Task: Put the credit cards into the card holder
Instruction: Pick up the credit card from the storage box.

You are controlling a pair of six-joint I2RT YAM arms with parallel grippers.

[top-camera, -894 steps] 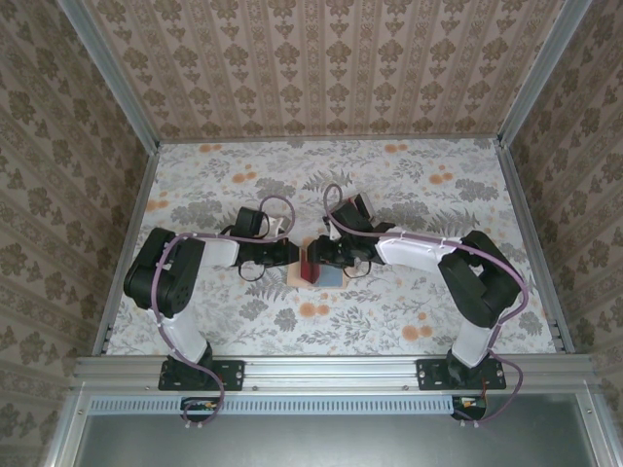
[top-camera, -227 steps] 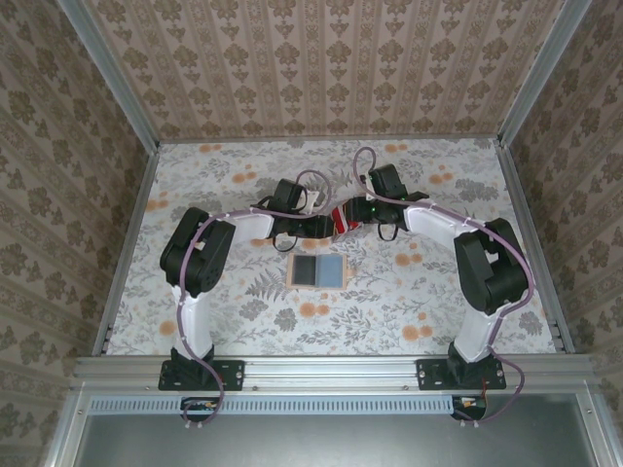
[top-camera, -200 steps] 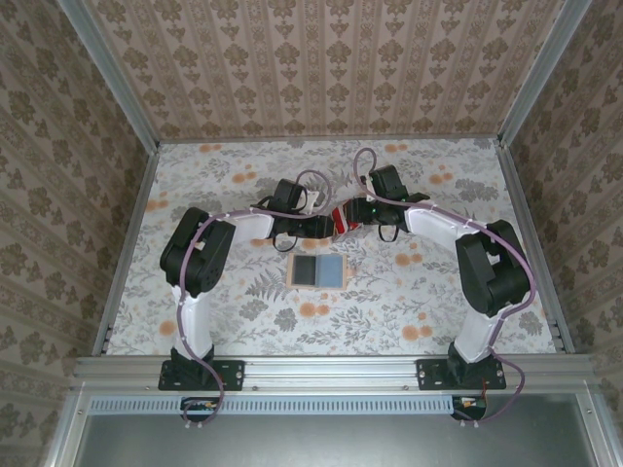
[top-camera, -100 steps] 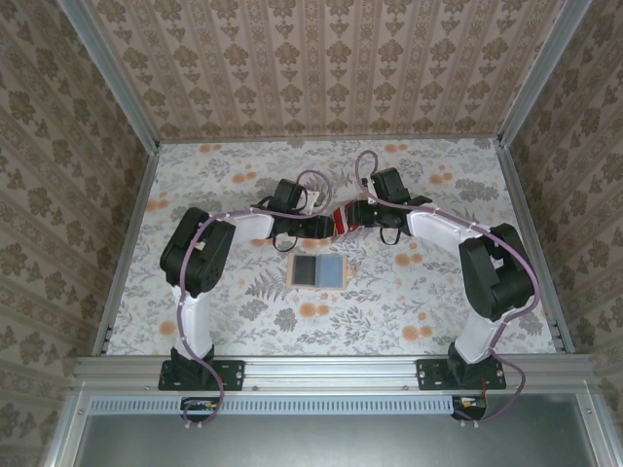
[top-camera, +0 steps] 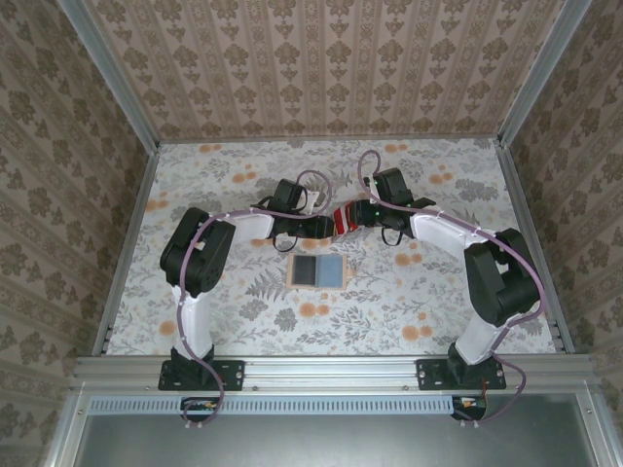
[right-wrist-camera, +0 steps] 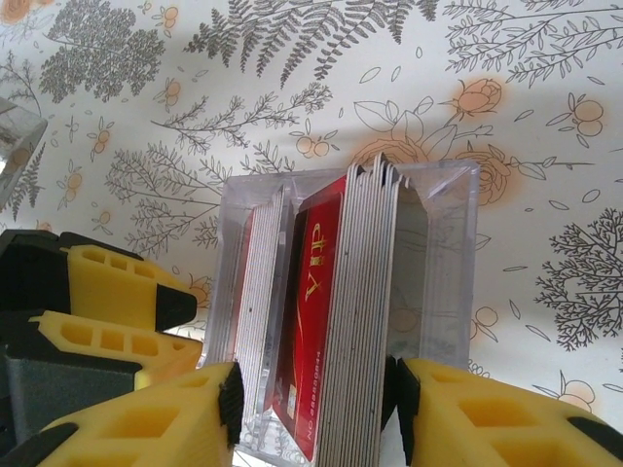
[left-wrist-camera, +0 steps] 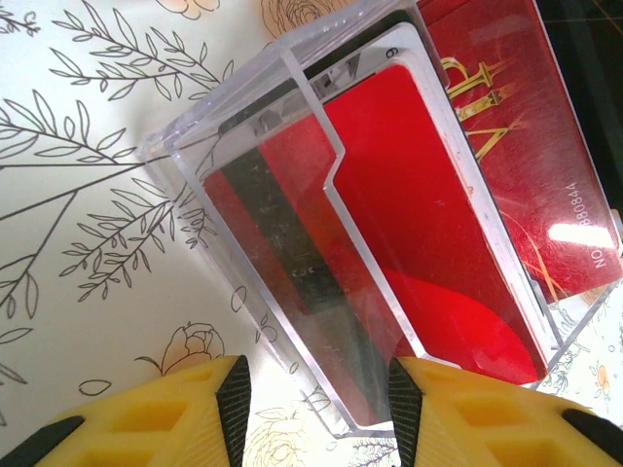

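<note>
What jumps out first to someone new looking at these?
The clear box packed with red credit cards, mid-table: the left pincer sits part open by its end, and the right pincer straddles the stack. Closer to the near edge, the tan card holder lies open on the floral table.

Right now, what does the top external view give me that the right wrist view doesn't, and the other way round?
Top external adds the card holder, lying open and flat on the table, nearer the arm bases than both grippers. Right wrist adds close detail: the credit cards stand on edge in a clear box, one red face lettered VIP. Shared: the left gripper and right gripper are both at that box of red cards, the right one straddling the stack.
</note>
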